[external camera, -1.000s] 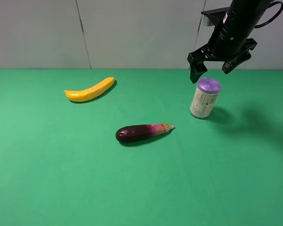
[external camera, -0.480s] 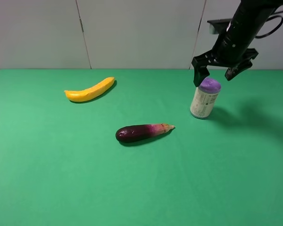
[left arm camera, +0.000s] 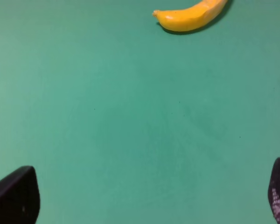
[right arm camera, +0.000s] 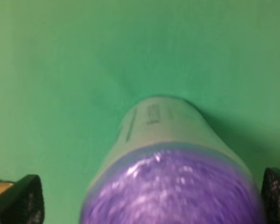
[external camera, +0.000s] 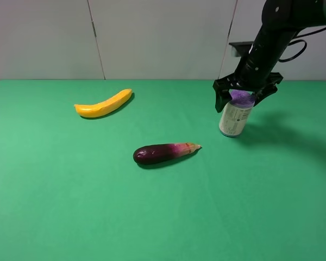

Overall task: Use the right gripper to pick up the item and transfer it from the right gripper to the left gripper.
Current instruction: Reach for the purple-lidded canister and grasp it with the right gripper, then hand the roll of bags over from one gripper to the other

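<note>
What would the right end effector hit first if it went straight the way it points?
Probably the can: the right end effector is open, with the can's purple top right between its tips.

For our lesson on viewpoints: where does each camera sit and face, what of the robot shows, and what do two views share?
Exterior high: mounted high, facing down across the green table; shows the right end effector straddling the small purple-topped cream can.
Left wrist: behind the left end effector, facing the table; its fingertips show.
Right wrist: faces down onto the can, between its fingertips.
Shared: yellow curved banana, exterior and left wrist.
</note>
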You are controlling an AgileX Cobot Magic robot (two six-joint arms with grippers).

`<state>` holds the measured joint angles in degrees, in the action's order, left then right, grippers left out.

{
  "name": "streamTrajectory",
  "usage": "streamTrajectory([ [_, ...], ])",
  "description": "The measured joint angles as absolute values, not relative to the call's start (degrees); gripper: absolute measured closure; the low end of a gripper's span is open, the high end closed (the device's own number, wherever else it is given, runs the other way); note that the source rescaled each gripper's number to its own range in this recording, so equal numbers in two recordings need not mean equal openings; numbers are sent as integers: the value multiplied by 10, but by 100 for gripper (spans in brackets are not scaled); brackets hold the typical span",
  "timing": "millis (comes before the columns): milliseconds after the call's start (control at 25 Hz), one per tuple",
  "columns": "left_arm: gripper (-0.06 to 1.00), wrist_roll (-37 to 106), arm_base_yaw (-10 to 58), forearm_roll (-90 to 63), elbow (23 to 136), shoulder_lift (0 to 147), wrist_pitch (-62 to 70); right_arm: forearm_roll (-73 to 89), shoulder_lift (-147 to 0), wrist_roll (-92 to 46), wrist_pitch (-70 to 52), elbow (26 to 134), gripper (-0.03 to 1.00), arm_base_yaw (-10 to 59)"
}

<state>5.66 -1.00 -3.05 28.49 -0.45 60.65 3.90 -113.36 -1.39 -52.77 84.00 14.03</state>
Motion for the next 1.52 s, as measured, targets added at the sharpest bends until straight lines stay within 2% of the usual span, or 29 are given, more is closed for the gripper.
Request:
streamTrajectory([
  [360, 1, 57, -10, -31, 285, -4, 606, 39, -1163, -14, -526, 840, -3, 140],
  [400, 1, 57, -10, -31, 285, -4, 606, 39, -1163, -14, -526, 840, 0, 140],
  [440, 1, 57, -10, -31, 285, -4, 606, 39, -1163, -14, -526, 840, 9, 140],
  [480, 1, 57, -10, -31, 285, -4, 606, 39, -1163, -14, -527, 840, 25, 140],
  [560, 1, 57, -10, -31, 285, -4, 606, 36, -1163, -14, -529, 840, 65, 140],
  [600, 1, 57, -10, -31, 285, -4, 606, 33, -1163, -14, -529, 840, 89, 140],
  [640, 1, 57, -10, -31, 285, -4, 606, 31, -1163, -14, -530, 840, 96, 140],
  [1160, 1, 57, -10, -31, 285, -4, 606, 23, -1155, -14, -548, 840, 96, 140],
  [1520, 1, 57, -10, -31, 285, -4, 606, 36, -1061, -14, -585, 840, 96, 140],
])
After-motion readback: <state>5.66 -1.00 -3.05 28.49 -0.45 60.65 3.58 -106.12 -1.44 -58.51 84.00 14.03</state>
